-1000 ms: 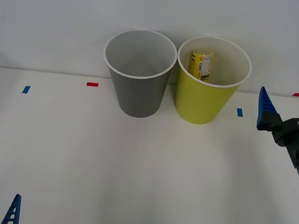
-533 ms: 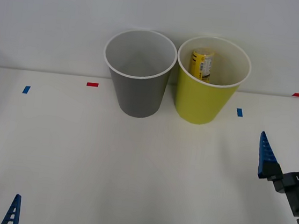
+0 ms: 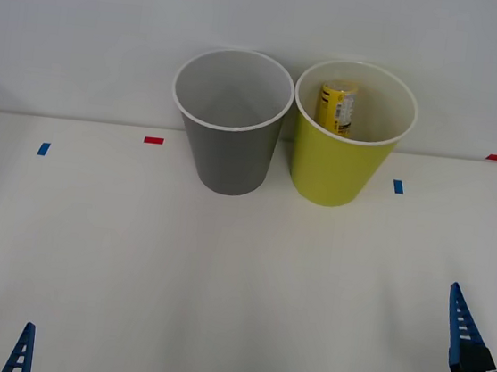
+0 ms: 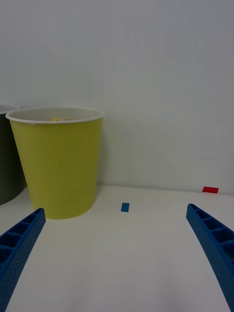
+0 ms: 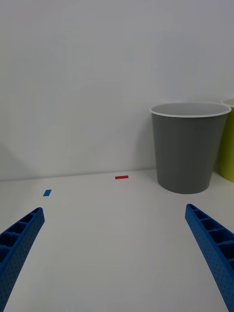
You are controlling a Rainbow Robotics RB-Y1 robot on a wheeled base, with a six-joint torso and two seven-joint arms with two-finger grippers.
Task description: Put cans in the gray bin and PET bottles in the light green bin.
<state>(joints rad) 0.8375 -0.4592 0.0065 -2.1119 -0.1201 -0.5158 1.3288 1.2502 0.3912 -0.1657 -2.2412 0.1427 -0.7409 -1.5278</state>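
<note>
Small yellow-wrapped PET bottle point(image 3: 336, 107) standing inside tapered yellow-green plastic bin point(image 3: 335, 171), leaning toward its far wall. Tapered gray plastic bin point(image 3: 231, 162) just beside on the left, rims touching, on white table point(image 3: 220, 281). Right gripper point(image 4: 117, 253) raised at near right, fingers spread wide, holding nothing. Left gripper point(image 5: 114, 253) parked near left, spread wide, holding nothing.

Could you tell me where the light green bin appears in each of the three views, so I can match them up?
Front view: the light green bin stands at the back of the table, right of centre, beside the gray bin.
Right wrist view: it stands ahead of the open right gripper, toward that picture's left.
Left wrist view: a sliver at the right edge.
Shared landmark: the gray bin.
</note>
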